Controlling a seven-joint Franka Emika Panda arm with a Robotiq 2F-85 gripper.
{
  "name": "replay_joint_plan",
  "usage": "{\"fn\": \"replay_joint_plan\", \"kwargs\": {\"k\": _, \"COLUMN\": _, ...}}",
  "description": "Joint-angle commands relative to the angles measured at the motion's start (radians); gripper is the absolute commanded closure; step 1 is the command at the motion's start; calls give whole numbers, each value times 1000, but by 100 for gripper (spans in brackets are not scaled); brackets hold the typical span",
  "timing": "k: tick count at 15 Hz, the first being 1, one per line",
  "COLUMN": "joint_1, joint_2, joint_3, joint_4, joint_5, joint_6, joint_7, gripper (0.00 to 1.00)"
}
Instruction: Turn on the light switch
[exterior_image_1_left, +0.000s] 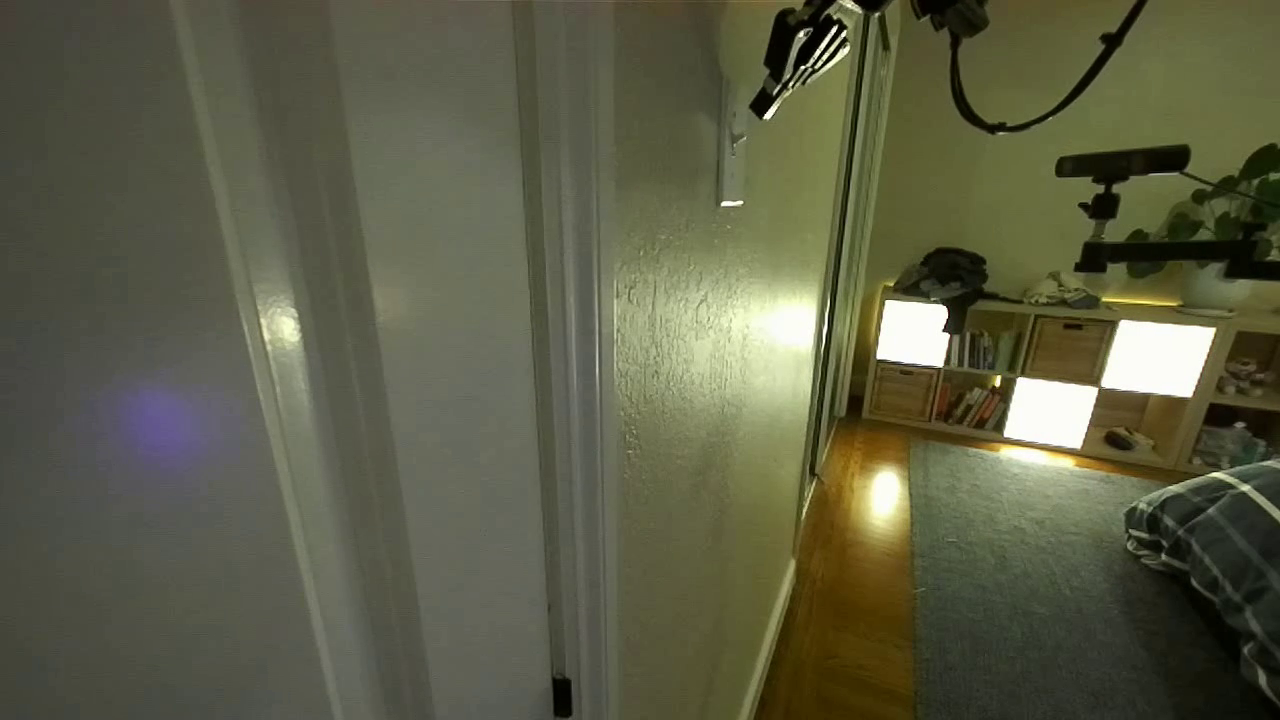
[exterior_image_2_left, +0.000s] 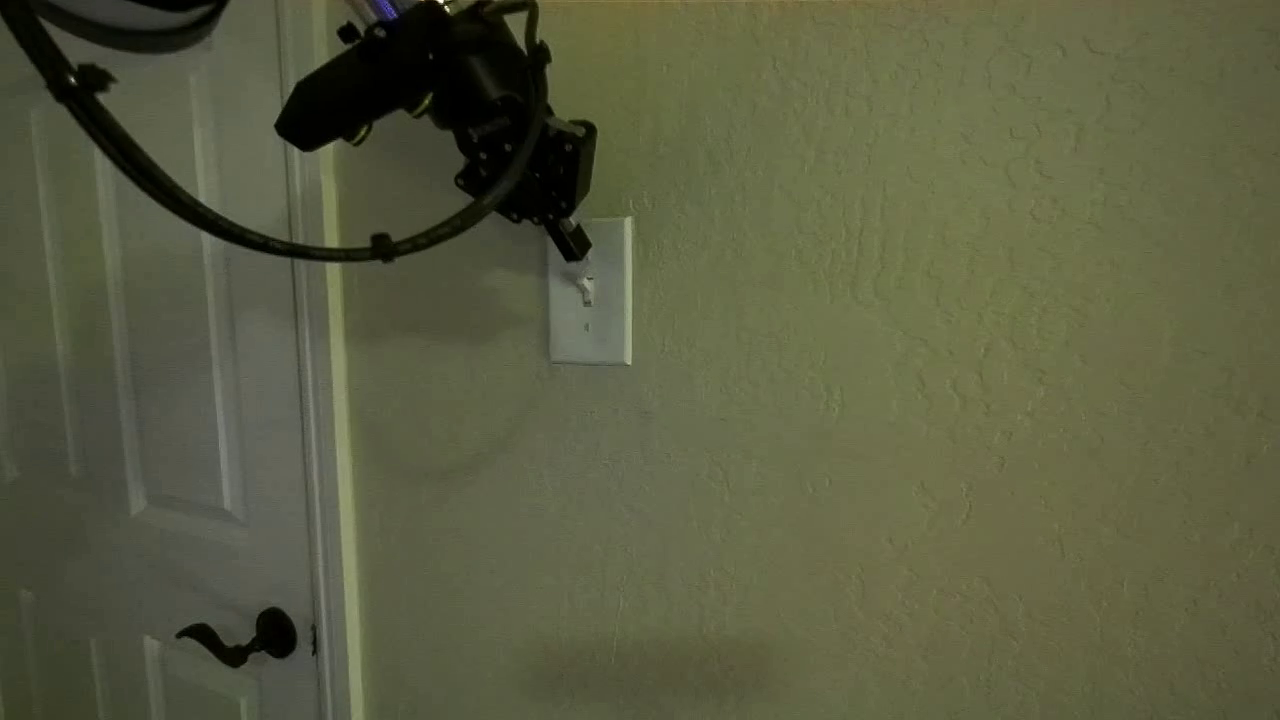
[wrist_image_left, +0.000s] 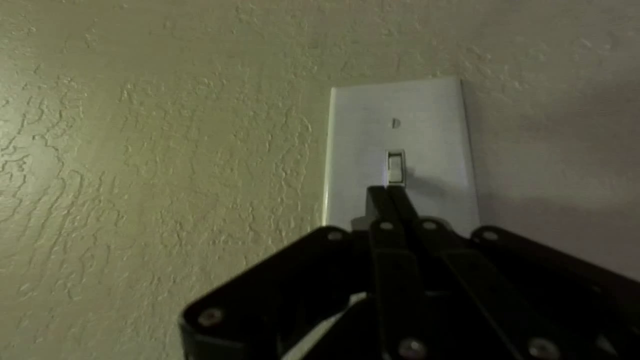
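The light switch is a white wall plate (exterior_image_2_left: 605, 335) with a small toggle lever (exterior_image_2_left: 586, 290). In an exterior view it is a narrow pale sliver (exterior_image_1_left: 732, 165) on the wall. In the wrist view the plate (wrist_image_left: 360, 135) fills the middle, with the lever (wrist_image_left: 395, 168) just beyond my fingertips. My gripper (wrist_image_left: 386, 190) is shut and empty, its fingers together. In an exterior view the fingertips (exterior_image_2_left: 570, 245) are over the plate's upper part, just above the lever. In an exterior view the gripper (exterior_image_1_left: 763, 105) appears slightly off the wall. Contact with the lever cannot be told.
A white door (exterior_image_2_left: 75, 300) with a dark handle (exterior_image_2_left: 240, 640) is beside the switch. The arm's cable (exterior_image_2_left: 250, 247) hangs in a loop. A camera (exterior_image_1_left: 1120, 163) stands on a bracket. A shelf (exterior_image_1_left: 1070, 315) with glowing cubbies and a bed (exterior_image_1_left: 1220, 560) are farther off.
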Motion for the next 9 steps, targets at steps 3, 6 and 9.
{"fn": "replay_joint_plan", "kwargs": {"k": 3, "joint_1": -1, "joint_2": -37, "joint_3": -9, "joint_4": -38, "joint_5": -96, "joint_6": -108, "joint_7": 88, "gripper": 96}}
{"fn": "replay_joint_plan", "kwargs": {"k": 6, "joint_1": -5, "joint_2": -39, "joint_3": -16, "joint_4": -57, "joint_5": -151, "joint_6": -258, "joint_7": 115, "gripper": 96}}
{"fn": "replay_joint_plan", "kwargs": {"k": 9, "joint_1": -3, "joint_2": -32, "joint_3": -18, "joint_4": -63, "joint_5": -156, "joint_6": -422, "joint_7": 114, "gripper": 96}}
